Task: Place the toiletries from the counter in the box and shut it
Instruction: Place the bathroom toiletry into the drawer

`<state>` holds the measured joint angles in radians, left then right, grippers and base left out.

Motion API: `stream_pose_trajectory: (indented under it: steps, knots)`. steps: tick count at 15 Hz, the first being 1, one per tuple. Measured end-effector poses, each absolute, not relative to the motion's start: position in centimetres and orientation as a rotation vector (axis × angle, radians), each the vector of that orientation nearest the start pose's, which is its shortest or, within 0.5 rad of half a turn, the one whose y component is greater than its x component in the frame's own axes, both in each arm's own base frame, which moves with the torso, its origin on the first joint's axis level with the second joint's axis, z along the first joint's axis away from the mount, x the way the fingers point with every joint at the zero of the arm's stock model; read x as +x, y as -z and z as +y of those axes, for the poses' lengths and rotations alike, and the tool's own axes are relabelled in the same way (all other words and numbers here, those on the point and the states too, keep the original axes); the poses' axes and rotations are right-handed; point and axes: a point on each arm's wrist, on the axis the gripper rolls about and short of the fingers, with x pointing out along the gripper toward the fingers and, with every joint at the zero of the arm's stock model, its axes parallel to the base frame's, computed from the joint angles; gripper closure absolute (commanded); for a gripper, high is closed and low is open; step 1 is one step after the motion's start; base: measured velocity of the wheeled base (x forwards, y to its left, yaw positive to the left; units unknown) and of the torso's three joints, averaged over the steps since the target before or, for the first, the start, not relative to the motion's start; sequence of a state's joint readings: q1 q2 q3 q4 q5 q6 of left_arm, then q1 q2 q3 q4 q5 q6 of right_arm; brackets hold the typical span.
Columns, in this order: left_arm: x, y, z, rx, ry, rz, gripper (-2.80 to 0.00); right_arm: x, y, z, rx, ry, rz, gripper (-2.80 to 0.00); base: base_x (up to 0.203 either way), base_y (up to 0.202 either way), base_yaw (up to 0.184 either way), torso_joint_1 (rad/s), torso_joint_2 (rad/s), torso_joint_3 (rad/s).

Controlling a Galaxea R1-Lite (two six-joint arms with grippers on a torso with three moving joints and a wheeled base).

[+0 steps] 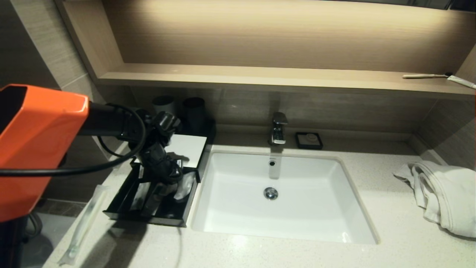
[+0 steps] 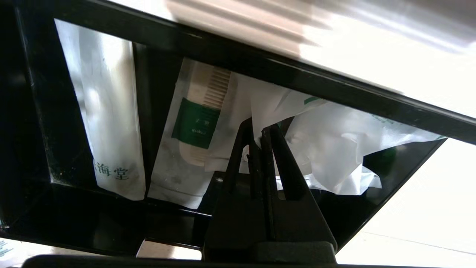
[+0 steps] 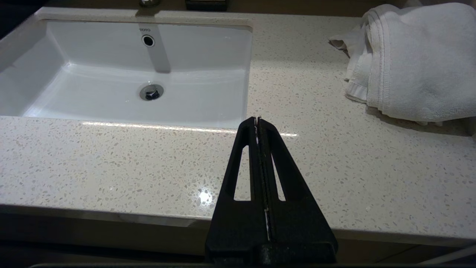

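A black box with dividers stands open on the counter left of the sink, its drawer pulled out from under a flat white top. My left gripper reaches down into it, shut on a crumpled white plastic packet. In the left wrist view the fingertips pinch the packet's edge above the box's compartment nearest the sink. A comb packet with a green label and a white sachet lie in the other compartments. A long wrapped toothbrush lies on the counter left of the box. My right gripper is shut and empty, near the counter's front edge.
A white sink with a chrome tap fills the middle. A soap dish stands behind it. A white towel lies at the right. A pale cup and a dark cup stand behind the box. A shelf above holds a toothbrush and tube.
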<state>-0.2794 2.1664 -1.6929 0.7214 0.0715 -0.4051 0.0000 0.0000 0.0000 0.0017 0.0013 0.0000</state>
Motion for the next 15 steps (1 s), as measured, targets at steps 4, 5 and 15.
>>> stream_pose_trajectory:
  steps: [4, 5, 15]
  knots:
    - [38.6, -14.4, -10.9, -0.147, -0.058, 1.190, 0.00, -2.3, -7.5, 0.0, 0.000, -0.001, 0.002, 0.00, 0.000, 0.000, 0.000, 0.000, 0.00, 0.000]
    - [38.7, -14.5, -10.9, -0.148, -0.058, 1.189, 0.00, -2.3, -7.5, 0.0, 0.000, -0.002, 0.001, 0.00, 0.000, 0.000, 0.000, 0.000, 0.00, 0.000]
    - [39.6, -14.2, -11.1, -0.152, -0.071, 1.175, 0.00, -2.3, -7.5, 0.0, 0.000, -0.001, 0.001, 0.00, 0.000, 0.000, 0.000, 0.000, 0.00, 0.000]
